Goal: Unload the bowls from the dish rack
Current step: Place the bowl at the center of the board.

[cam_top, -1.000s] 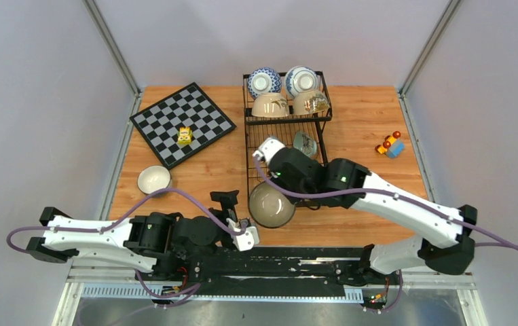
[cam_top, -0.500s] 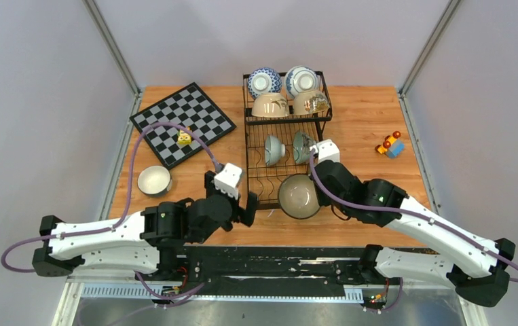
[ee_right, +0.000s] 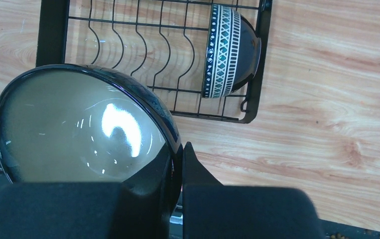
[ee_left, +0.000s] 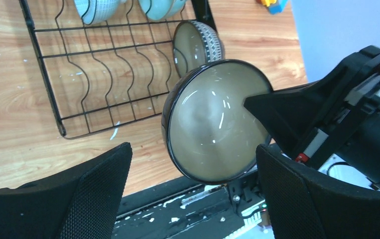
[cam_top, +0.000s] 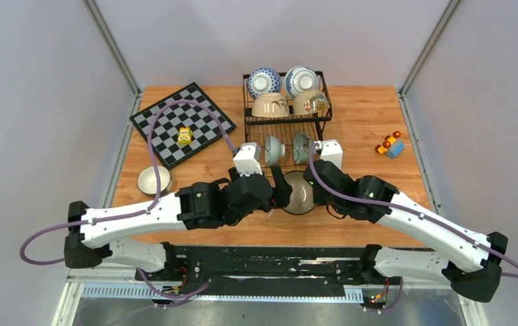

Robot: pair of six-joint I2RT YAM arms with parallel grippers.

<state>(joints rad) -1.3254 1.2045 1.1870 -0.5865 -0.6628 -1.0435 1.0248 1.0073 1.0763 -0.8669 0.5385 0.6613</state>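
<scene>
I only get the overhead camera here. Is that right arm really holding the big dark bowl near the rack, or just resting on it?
Observer: Holding it. The right wrist camera shows the right end effector pinching the rim of the large dark-glazed ceramic bowl, one finger inside, one outside.
Operator: And the left arm, is it grabbing too?
Observer: No. Its wrist camera shows the left end effector wide open, spread either side of that bowl, not closed on it.
Operator: Anything hiding under the arms?
Observer: Yes, a dark round bowl with a white geometric band stands on edge in a corner of the black wire dish rack.
</scene>
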